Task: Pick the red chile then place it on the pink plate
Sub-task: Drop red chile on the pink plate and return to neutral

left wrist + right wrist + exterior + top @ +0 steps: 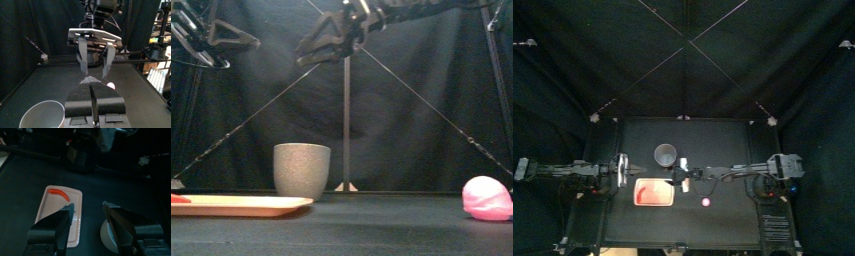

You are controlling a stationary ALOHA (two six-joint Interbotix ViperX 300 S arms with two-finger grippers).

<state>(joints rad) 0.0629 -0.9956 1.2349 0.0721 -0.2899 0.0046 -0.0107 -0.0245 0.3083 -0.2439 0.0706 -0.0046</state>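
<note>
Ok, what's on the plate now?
The red chile lies at one end of the plate; the rest that shows is bare. The right gripper, through one jaw, hides part of the other end.

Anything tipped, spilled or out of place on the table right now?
Nothing stands out. The red chile lies flat on the pink plate, the grey cup stands upright behind it, and a pink toy sits apart on the table.
</note>
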